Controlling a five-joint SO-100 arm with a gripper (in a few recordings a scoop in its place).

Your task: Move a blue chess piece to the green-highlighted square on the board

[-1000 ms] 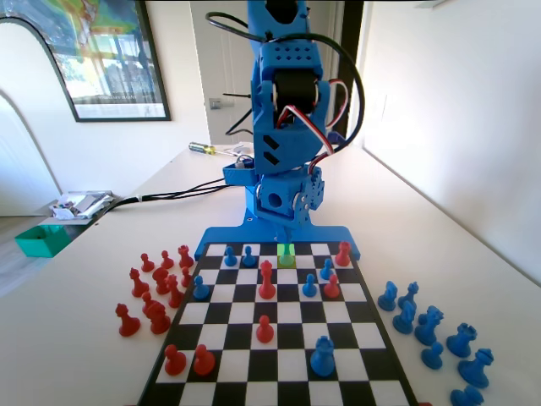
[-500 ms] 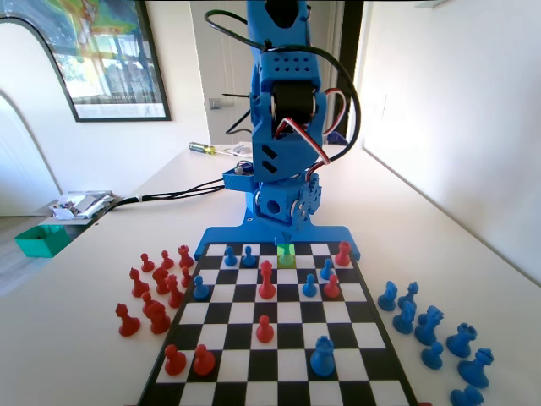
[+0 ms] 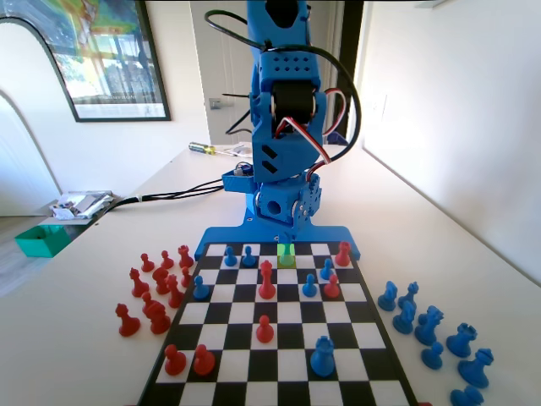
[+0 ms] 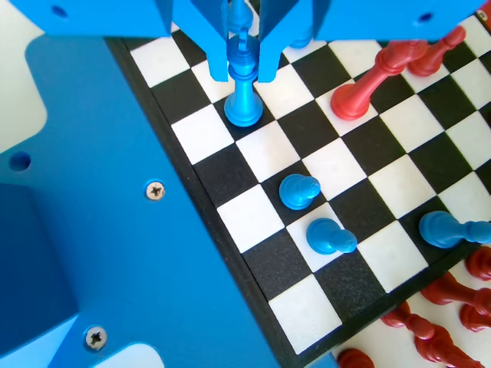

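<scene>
Arm barely shifted; claw (image 4: 244, 61) jaws flank upright blue chess piece (image 4: 243, 88).

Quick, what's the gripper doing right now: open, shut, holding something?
Gripper: jaws on either side of the slim blue chess piece, which stands on a black square of the board. A firm clamp cannot be told.

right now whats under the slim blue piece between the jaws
In the wrist view the slim blue piece stands upright with its base on the board, jaws flanking its top. The square beneath is covered by its base.
</scene>
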